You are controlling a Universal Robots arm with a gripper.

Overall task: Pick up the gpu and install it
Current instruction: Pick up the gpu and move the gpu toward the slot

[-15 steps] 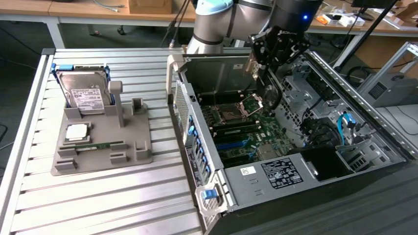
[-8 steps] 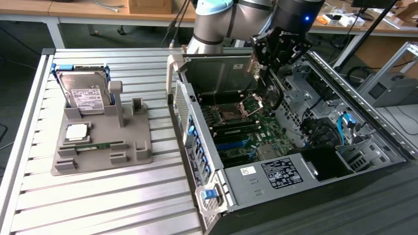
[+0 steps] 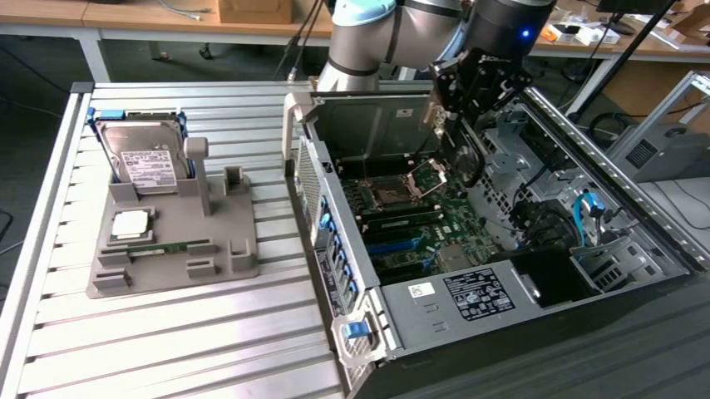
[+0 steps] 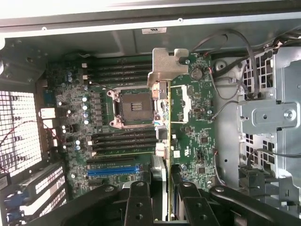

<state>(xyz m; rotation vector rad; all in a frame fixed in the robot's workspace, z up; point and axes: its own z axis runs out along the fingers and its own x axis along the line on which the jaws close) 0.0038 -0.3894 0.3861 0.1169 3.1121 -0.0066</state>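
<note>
Silver metal caps the end of the gpu farthest from the hand. The card stands on edge between the black fingers, one on each face. The hand is closed on the card and holds it over the inside of the open computer case. From where I stand I cannot tell whether the card's far end touches anything.

Straight beyond the fingertips lies the green motherboard. The bare processor socket sits just to one side of the held card, with dark memory slots on either flank of it. A blue expansion slot lies closer in, near one finger. On the card's other side a grey metal drive cage rises, and loose black cables loop across the gap between it and the board. A meshed vent sits in the case wall well off on the socket side.

In the exterior view an upright grey case panel stands close beside the hand, and the labelled power supply fills the end of the case farthest from it. The card sits between that panel and the cage, with free space straight down onto the board.

Well away from the hand, on the slatted metal desk, a grey holder carries a hard drive propped upright, a processor chip and a green memory stick.
</note>
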